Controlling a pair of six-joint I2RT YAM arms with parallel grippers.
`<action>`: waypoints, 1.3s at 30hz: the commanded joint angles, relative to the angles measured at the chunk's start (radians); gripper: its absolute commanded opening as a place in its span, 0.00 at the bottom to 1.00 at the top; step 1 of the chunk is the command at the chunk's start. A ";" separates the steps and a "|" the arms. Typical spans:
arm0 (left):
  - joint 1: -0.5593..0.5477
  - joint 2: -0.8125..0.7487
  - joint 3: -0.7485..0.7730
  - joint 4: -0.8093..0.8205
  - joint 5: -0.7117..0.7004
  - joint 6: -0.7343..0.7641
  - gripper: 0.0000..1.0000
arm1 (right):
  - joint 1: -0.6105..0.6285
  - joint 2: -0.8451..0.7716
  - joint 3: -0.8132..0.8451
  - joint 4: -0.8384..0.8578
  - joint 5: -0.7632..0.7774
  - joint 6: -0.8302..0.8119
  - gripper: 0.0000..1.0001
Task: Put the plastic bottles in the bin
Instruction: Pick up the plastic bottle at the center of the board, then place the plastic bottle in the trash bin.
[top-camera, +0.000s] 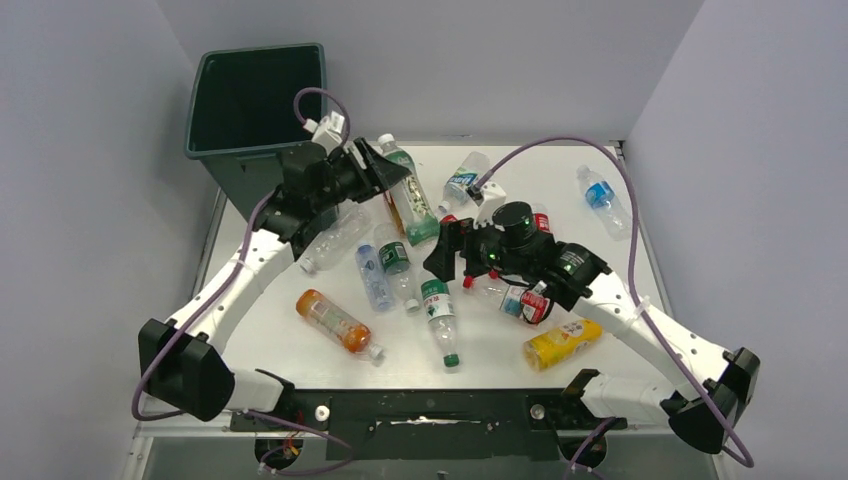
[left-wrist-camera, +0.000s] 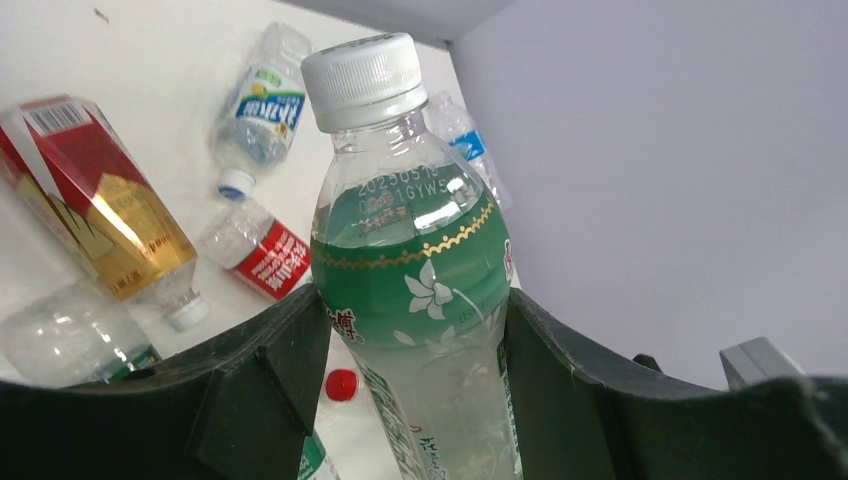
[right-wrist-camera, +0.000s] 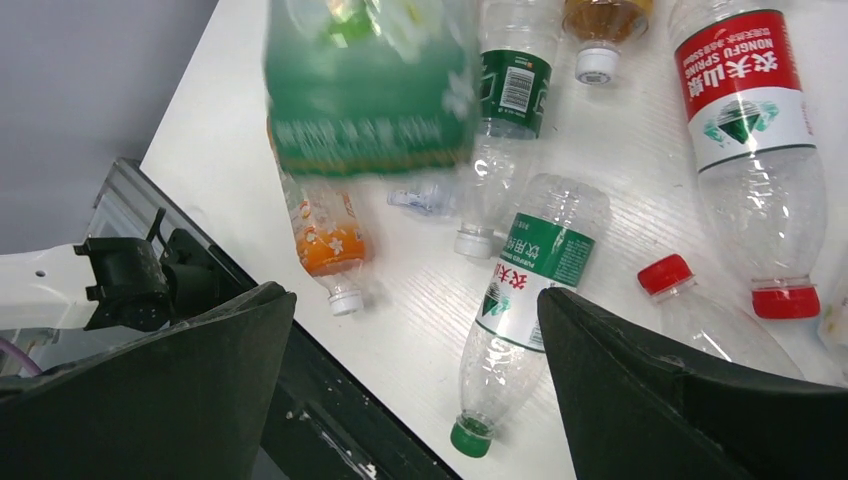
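My left gripper (top-camera: 390, 172) (left-wrist-camera: 410, 330) is shut on a clear bottle with a green flowered label and white cap (top-camera: 415, 205) (left-wrist-camera: 405, 250), held above the table just right of the dark green bin (top-camera: 255, 100). That bottle shows blurred at the top of the right wrist view (right-wrist-camera: 370, 90). My right gripper (top-camera: 445, 250) (right-wrist-camera: 415, 310) stands open and holds nothing, over the middle of the table. Below it lies a green-capped bottle (right-wrist-camera: 520, 300) (top-camera: 440, 320). Several more plastic bottles lie scattered on the table.
An orange bottle (top-camera: 338, 320) and a yellow one (top-camera: 562, 342) lie near the front edge. Blue-labelled bottles (top-camera: 604, 200) (top-camera: 463, 180) lie at the back right. Red-labelled bottles (top-camera: 525, 300) (right-wrist-camera: 745, 100) lie under the right arm. Walls close in on both sides.
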 joint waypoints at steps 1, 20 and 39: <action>0.070 0.006 0.147 -0.020 0.075 0.039 0.34 | 0.007 -0.082 0.050 -0.029 0.071 0.029 0.98; 0.577 0.152 0.459 0.180 0.276 -0.162 0.33 | 0.007 -0.137 0.038 -0.096 0.097 0.055 0.98; 0.741 0.373 0.711 0.010 0.253 0.000 0.68 | 0.007 -0.110 0.009 -0.085 0.095 0.069 0.98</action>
